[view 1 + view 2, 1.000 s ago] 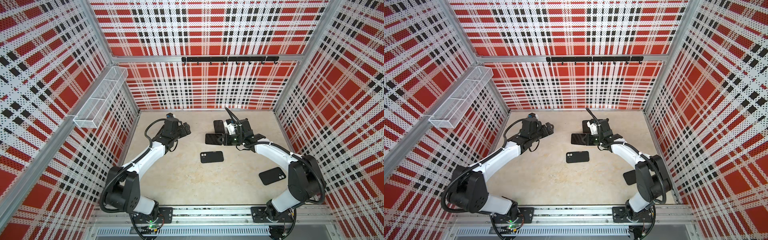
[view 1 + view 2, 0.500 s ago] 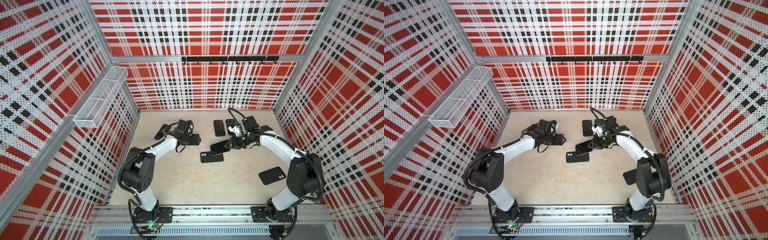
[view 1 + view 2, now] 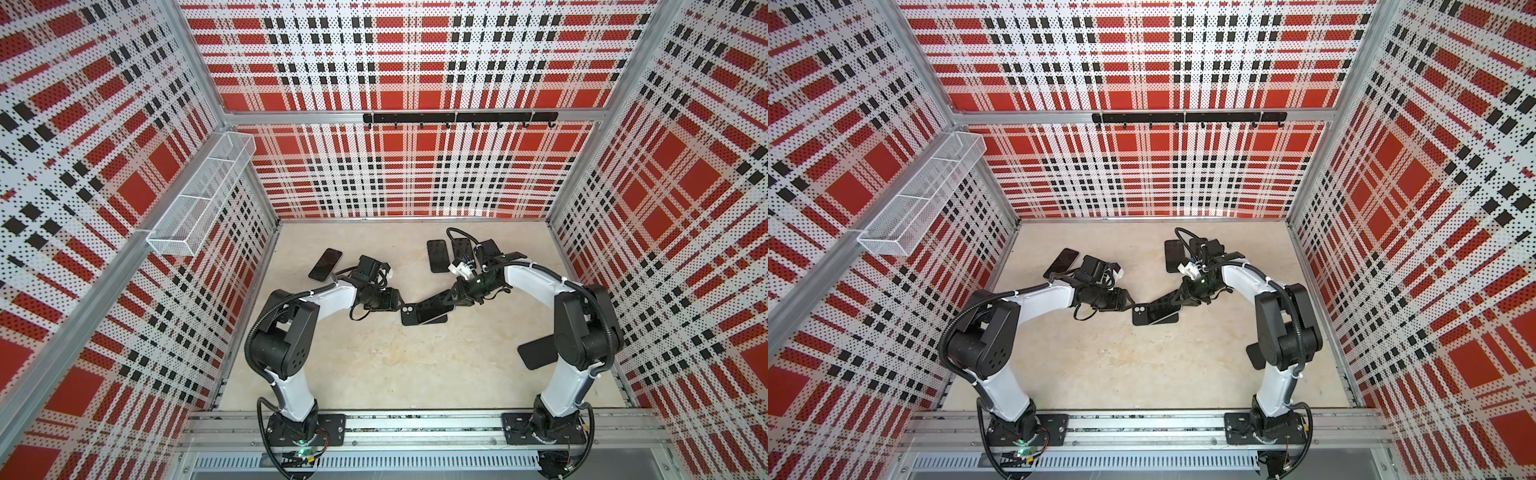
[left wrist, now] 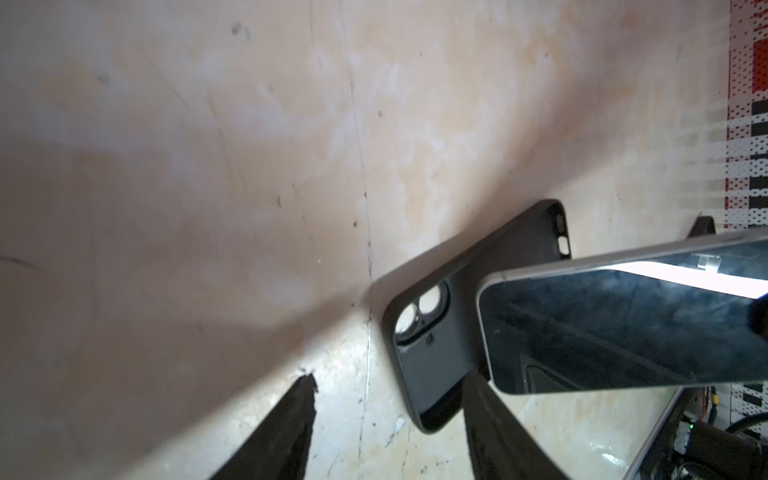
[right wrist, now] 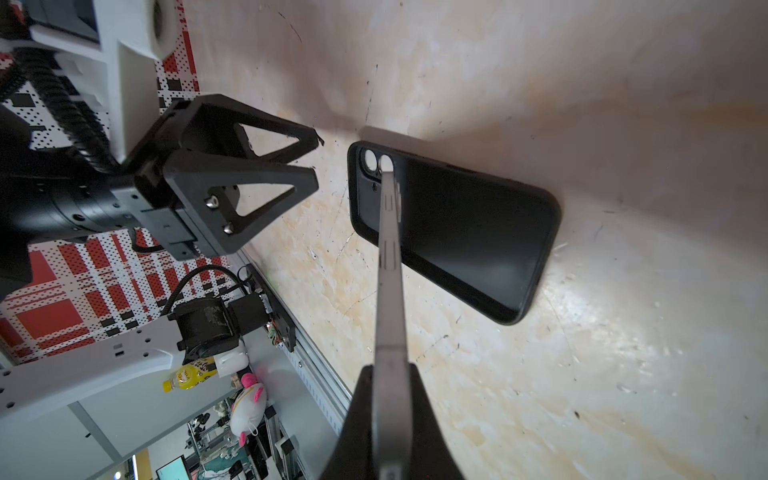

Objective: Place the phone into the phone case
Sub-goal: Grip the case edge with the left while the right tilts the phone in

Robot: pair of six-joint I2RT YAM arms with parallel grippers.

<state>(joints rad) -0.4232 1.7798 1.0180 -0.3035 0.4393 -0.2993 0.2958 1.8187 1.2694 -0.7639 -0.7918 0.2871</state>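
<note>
Phone [image 3: 432, 309] (dark glass, grey edge) is clamped by right gripper [image 5: 390, 376], long axis tilted toward phone case [image 5: 469, 232]; left gripper [image 5: 318, 158] is parted, empty.

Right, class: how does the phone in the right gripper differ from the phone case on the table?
The phone is clamped in the right gripper; the phone case rests on the table. The phone is tilted; the phone case lies flat. The phone has a silvery edge and glossy screen; the phone case is matte black. Both are rounded rectangles.
</note>
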